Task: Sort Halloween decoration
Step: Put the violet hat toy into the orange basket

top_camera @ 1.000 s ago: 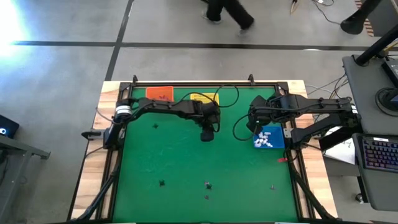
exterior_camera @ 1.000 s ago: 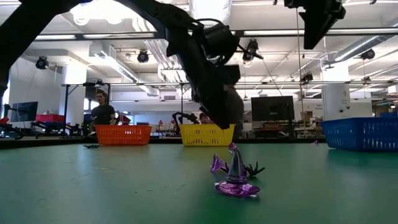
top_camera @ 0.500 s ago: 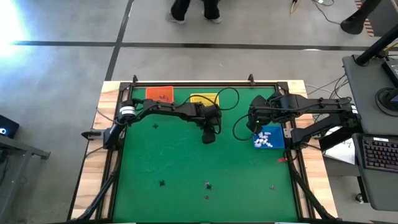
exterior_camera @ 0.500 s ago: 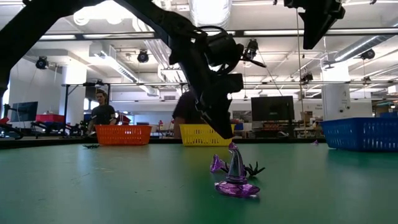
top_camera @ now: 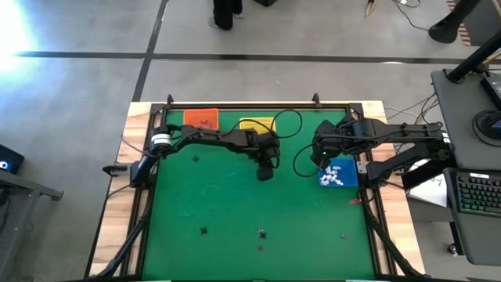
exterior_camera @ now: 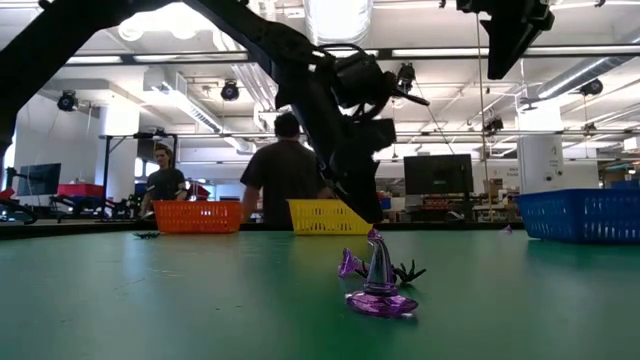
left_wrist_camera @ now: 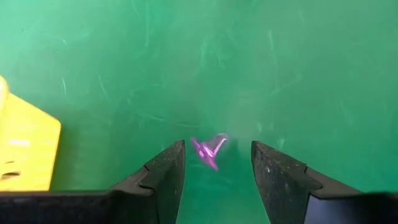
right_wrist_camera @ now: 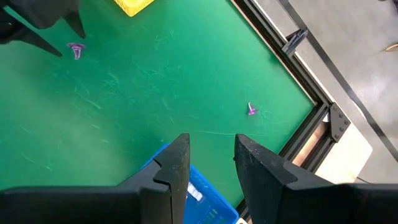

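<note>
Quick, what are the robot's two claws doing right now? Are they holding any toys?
Left gripper: jaws open, holding nothing, above a purple trinket.
Right gripper: jaws open, holding nothing, over the blue basket.

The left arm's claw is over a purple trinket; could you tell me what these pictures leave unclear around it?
- High view: the left claw covers the purple trinket, so it does not show there.
- Left wrist view: the trinket sits between the open fingers, blurred; its shape is unclear, and so is how far above it the fingers stand.
- Low view: whether the purple witch hat near the camera is that trinket cannot be told.
- High view: dark trinkets are too small to identify.
</note>
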Motion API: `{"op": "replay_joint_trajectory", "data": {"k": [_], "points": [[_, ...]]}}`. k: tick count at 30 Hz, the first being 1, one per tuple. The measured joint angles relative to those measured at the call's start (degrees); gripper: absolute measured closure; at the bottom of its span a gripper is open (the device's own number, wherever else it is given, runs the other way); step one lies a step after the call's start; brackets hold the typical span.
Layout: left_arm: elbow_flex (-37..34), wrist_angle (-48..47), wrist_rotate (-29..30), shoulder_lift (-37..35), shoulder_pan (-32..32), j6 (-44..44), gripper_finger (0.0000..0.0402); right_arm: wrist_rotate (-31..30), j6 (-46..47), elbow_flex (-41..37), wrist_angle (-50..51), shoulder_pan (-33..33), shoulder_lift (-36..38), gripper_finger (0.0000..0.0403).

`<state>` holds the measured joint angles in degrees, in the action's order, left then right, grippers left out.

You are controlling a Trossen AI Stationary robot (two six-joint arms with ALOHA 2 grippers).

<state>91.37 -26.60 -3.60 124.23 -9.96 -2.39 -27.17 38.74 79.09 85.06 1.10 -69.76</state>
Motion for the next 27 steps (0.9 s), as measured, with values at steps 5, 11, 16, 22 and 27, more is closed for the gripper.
{"op": "replay_joint_trajectory", "data": {"k": [5,11,16,22,27], "points": [[0.0,0.9,0.1,1.5,0.0,0.5,0.0235,0.0,0.0,0.0,0.0,0.0,0.0,0.0284],[1.1,0.7,0.5,3.6,0.0,1.9,0.0235,0.0,0.0,0.0,0.2,0.0,0.0,0.0284],[1.1,0.6,2.9,3.7,0.0,1.6,0.0245,0.1,-1.3,0.0,0.2,0.0,0.0,0.0284],[1.0,-0.3,3.1,3.7,-0.2,1.4,0.0300,0.1,-2.8,0.0,0.2,0.0,0.0,0.0284],[1.0,-0.8,3.1,3.6,-0.2,1.4,0.0369,0.0,-3.0,0.0,0.2,0.0,0.0,0.0284]]}}
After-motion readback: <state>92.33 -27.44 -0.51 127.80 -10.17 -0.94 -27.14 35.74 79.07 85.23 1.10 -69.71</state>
